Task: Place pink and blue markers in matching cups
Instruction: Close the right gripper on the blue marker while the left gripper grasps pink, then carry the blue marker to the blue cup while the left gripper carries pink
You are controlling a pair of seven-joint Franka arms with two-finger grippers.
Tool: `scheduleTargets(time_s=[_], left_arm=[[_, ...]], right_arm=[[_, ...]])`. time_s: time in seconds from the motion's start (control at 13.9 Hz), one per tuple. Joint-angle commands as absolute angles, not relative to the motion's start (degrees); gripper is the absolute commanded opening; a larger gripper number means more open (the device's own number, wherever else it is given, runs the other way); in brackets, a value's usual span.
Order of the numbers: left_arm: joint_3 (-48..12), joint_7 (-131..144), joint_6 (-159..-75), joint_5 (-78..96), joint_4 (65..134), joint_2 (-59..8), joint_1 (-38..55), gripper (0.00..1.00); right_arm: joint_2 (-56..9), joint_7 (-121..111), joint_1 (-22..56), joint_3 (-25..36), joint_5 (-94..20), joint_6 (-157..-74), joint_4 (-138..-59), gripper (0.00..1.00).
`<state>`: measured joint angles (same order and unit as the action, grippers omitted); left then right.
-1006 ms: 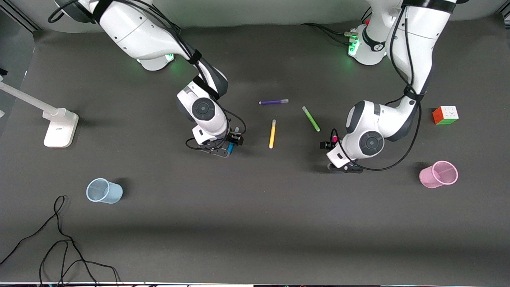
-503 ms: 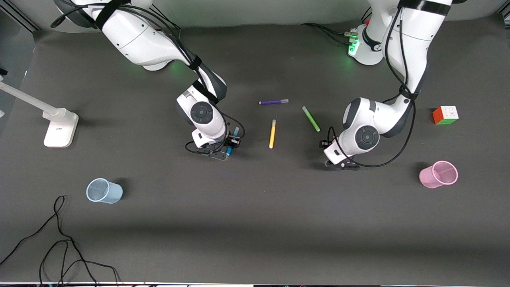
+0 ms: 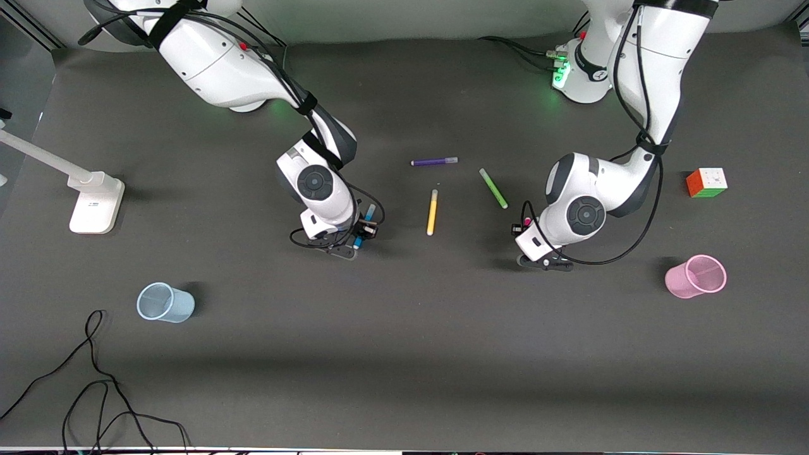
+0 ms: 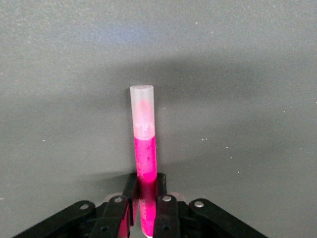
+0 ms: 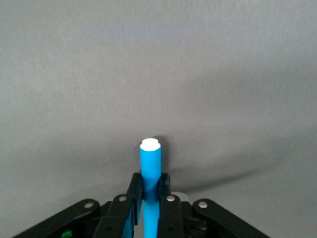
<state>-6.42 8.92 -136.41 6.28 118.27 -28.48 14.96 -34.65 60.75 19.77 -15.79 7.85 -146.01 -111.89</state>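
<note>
Already each gripper's jaws clamp mid-barrel: left gripper [image 4: 147, 206] on pink marker [image 4: 143, 148], right gripper [image 5: 150, 198] on blue marker [image 5: 150, 168]; light, stiff, probably slippery.

we see purple pen [image 3: 434, 162], yellow pen [image 3: 432, 212], green pen [image 3: 493, 188] mid-table | colour cube [image 3: 706, 182] by left arm's edge | white stand [image 3: 95, 202], black cable [image 3: 95, 385] toward right arm's edge

Robotics lab bench. Shown by two white arms [image 3: 253, 57] bolted along one edge of a dark matte table [image 3: 404, 354], green status lights at their bases, loose black cables [image 3: 95, 379] near the table's front edge, a white camera stand [image 3: 95, 202] at the right arm's end, plain grey wall past the bases.
</note>
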Motion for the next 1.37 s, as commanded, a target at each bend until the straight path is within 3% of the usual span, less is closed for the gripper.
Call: scheduleTargets(time_s=[0.0,0.29,0.65,1.01,1.29], left_arm=[[-5.9,8.7,-136.7,6.3,119.1,-26.5,15.2,0.00],[-5.5,8.4,-128.6,6.1,115.9,-21.3,12.6,0.00],[-5.4,-2.2,-116.2,-0.8,108.6,-18.3,4.5,0.00],[-5.4,-25.1,-116.1,-1.9,104.1,-20.0,-8.7,0.00],[-5.4,-38.7,-116.2,-10.6,99.3,-22.1,-14.2,0.00]], right_arm=[[-31.7,61.7,19.2,-15.7,9.6,-139.3,-108.9,0.00],[-22.5,60.2,17.8,-12.6,22.9,-127.7,-107.8,0.00],[-17.0,43.5,17.2,-0.2,31.1,-127.8,-108.0,0.00],[-14.4,27.3,17.3,10.4,33.2,-138.4,-112.9,0.00],[-14.9,23.5,17.2,20.1,42.8,-156.3,-119.0,0.00]])
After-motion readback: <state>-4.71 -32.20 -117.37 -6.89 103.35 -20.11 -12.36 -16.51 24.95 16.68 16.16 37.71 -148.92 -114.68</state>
